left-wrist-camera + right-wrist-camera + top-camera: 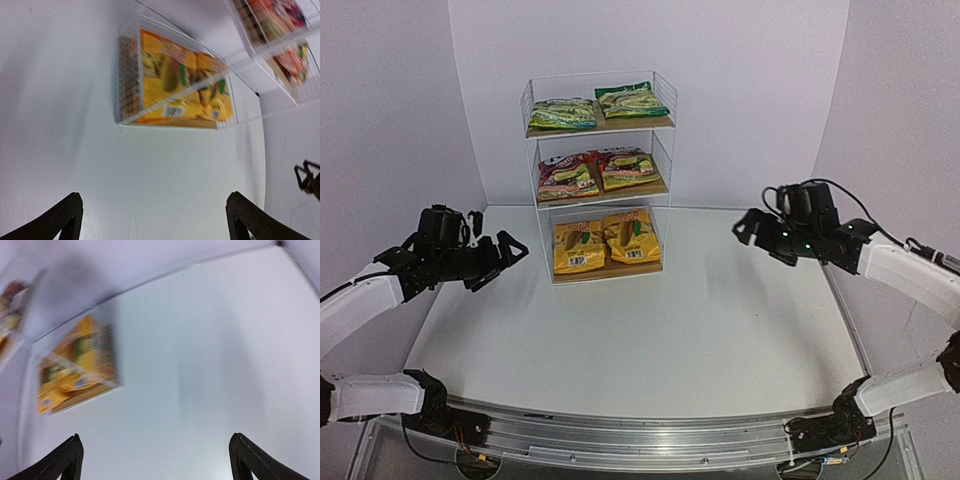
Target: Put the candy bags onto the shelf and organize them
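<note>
The white wire shelf (665, 140) stands at the back middle of the table. Two green bags (563, 113) lie on its top board, two red-magenta bags (568, 175) on the middle board, two yellow-orange bags (580, 246) on the bottom board. The yellow-orange bags also show in the left wrist view (175, 80) and, blurred, in the right wrist view (75, 362). My left gripper (500, 262) is open and empty, in the air left of the shelf. My right gripper (752, 236) is open and empty, in the air right of the shelf.
The white table (650, 340) lies between white walls on three sides. A metal rail (640, 440) with the arm bases runs along the near edge.
</note>
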Motion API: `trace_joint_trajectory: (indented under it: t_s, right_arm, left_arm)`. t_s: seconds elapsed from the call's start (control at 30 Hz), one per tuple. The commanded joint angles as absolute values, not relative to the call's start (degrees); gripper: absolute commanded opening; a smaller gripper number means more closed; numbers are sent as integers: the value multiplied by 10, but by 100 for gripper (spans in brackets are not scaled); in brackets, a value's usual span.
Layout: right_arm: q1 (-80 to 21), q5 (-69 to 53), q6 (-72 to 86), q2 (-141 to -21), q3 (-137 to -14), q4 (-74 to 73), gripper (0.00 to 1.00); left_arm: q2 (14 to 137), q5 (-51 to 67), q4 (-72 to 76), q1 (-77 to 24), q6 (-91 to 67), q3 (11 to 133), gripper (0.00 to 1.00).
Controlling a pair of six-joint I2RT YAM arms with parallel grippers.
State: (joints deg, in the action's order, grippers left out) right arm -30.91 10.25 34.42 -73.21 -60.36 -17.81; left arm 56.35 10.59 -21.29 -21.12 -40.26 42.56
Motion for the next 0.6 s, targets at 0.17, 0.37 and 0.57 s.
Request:
trace_joint_trajectory:
  t_s: [0.17, 0.37, 0.57]
  right_arm:
    - [-110, 255, 322, -623, -428, -206, 98]
    - [-109, 383, 273, -604, -399, -203, 98]
    - [-110, 406, 260, -592, -368, -175, 96]
  left_arm:
    - [601, 130, -128, 21, -388, 358, 100]
    - [548, 58, -128, 26, -388, 343, 100]
    - [520, 51, -110, 27, -406, 317, 100]
